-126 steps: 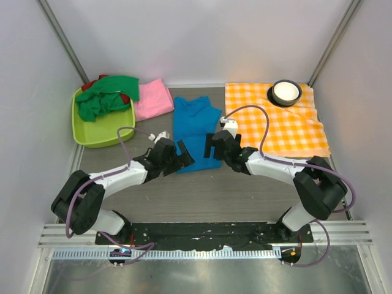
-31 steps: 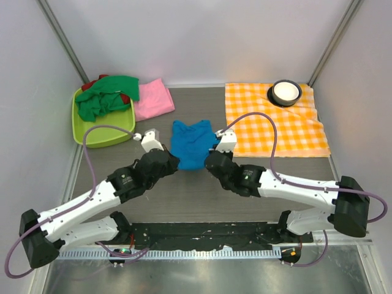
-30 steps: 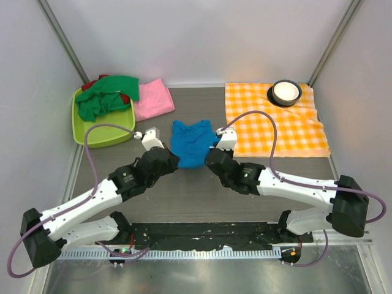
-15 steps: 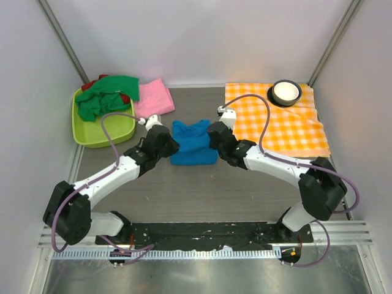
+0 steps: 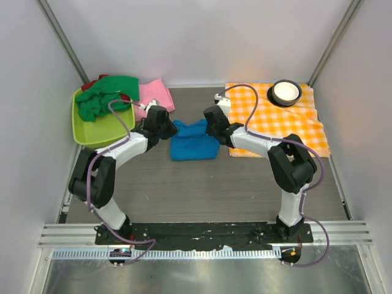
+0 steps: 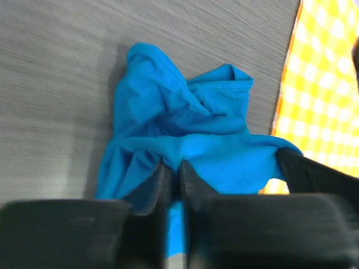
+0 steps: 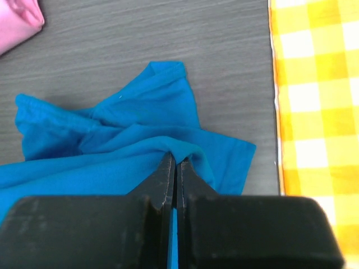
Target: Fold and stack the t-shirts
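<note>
The bright blue t-shirt [image 5: 193,143] lies bunched and doubled over at mid-table. My left gripper [image 5: 172,127] is shut on its left far edge, and my right gripper [image 5: 212,127] is shut on its right far edge. In the left wrist view the blue t-shirt [image 6: 185,112] spreads ahead of my left gripper [image 6: 173,165], with cloth pinched between the fingers. The right wrist view shows my right gripper [image 7: 173,159] pinching a fold of the blue t-shirt [image 7: 112,145]. The pink t-shirt [image 5: 153,98] lies folded at the back left. The green t-shirt [image 5: 107,95] and a bit of the red one [image 5: 89,84] sit in a bin.
A lime green bin [image 5: 101,131] stands at the back left. An orange-and-white checked cloth [image 5: 288,122] covers the back right, with a dark bowl [image 5: 286,92] on its far edge. The cloth's edge [image 7: 314,84] runs just right of my right gripper.
Both grippers have carried the blue t-shirt's near edge away from the arm bases toward the back, folding it over itself. Both arms now reach farther out.
</note>
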Available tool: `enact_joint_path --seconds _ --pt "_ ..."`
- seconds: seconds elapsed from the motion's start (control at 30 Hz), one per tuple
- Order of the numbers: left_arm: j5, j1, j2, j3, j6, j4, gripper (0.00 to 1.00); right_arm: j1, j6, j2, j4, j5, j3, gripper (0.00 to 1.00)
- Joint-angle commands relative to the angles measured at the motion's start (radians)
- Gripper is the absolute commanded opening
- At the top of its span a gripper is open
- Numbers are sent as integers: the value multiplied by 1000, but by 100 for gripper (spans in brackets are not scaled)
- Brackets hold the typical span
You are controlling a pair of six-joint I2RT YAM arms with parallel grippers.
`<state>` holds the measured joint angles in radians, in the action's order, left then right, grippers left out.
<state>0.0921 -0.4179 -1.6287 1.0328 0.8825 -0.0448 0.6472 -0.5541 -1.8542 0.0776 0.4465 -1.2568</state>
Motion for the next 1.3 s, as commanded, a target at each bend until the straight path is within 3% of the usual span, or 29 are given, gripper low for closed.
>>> enact_joint_path --seconds 0.0,0.03,0.07,0.1,0.13,0.17,0.2,0.3,0.43,0.57,0.73,0.9,1.27 --pt "-58 60 -123 102 22 101 43 -53 6 -106 -41 -6 -153 1" --pt "-75 74 -149 148 23 108 63 -63 9 -123 -36 -5 -174 6" --pt "-80 82 -175 180 15 102 84 -64 28 -134 -35 10 -208 29" --pt "-84 88 -218 212 10 62 100 -66 39 -141 -36 36 -213 46" --pt "-89 97 -227 260 1 50 100 -64 49 -129 -62 58 -211 62" --pt "-83 97 -226 268 -5 27 100 -63 60 -110 -71 69 -182 90" --pt "-84 97 -194 262 -7 28 100 -57 83 -87 -137 73 -159 93" --pt "-77 87 -110 178 -8 39 100 -26 137 16 -153 129 -87 96" --pt "-48 58 88 -29 24 25 100 78 204 85 -4 176 -86 98" --pt "-3 41 222 -200 45 -3 100 185 393 124 112 164 -61 98" --pt "18 41 314 -347 49 -26 100 273 548 145 371 126 -70 98" --pt "57 42 348 -439 38 -17 100 379 661 132 559 214 -58 98" --pt "84 68 342 -461 36 -21 100 548 812 127 357 296 134 98"
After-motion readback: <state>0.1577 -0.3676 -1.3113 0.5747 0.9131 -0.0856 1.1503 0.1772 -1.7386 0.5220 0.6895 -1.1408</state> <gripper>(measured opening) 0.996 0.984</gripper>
